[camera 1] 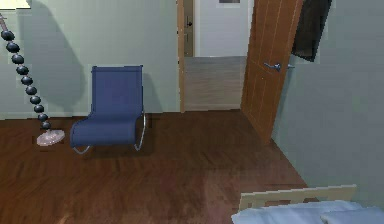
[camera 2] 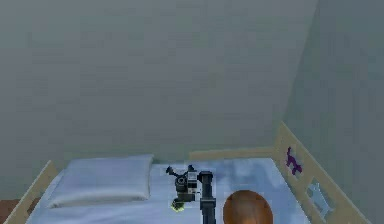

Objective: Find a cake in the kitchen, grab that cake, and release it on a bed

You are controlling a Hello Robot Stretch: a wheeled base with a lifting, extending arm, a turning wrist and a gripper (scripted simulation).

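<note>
1. Forward view: dark wood floor (camera 1: 180, 170), with a blue chair (camera 1: 112, 105) on thin metal legs near the pale wall.
2. Left of the chair, a floor lamp (camera 1: 25, 75) with a stem of dark beads slanting up from a round base on the floor.
3. Right of the chair, a doorway (camera 1: 214, 60) into a further room. Just beside it, a wooden door (camera 1: 268, 65) standing open, handle in sight.
4. High on the right-hand wall, a dark flat panel (camera 1: 312, 30) (a screen perhaps; cannot tell).
5. At the bottom right corner, one end of a bed (camera 1: 300, 205): pale wooden frame, light blue cover.
6. Arm side view: the bed's light blue sheet (camera 2: 260, 180) inside a pale wooden frame (camera 2: 235, 153), grey-green walls behind. White pillow (camera 2: 103, 180) lying at the left.
7. Arm (camera 2: 207, 205) rising from the bottom edge. Pincer (camera 2: 178, 180) left of its far end, over the sheet and just right of the pillow. Cannot tell whether wide or narrow, nor whether holding anything, with the sheet directly behind.
8. A round brown ball at the bottom edge, just right of the arm, seen against the sheet. Cannot tell whether resting on it.
9. On the frame's right rail, a small purple thing (camera 2: 292, 160) and, nearer, a small white thing (camera 2: 318, 195); both too small to name.
</note>
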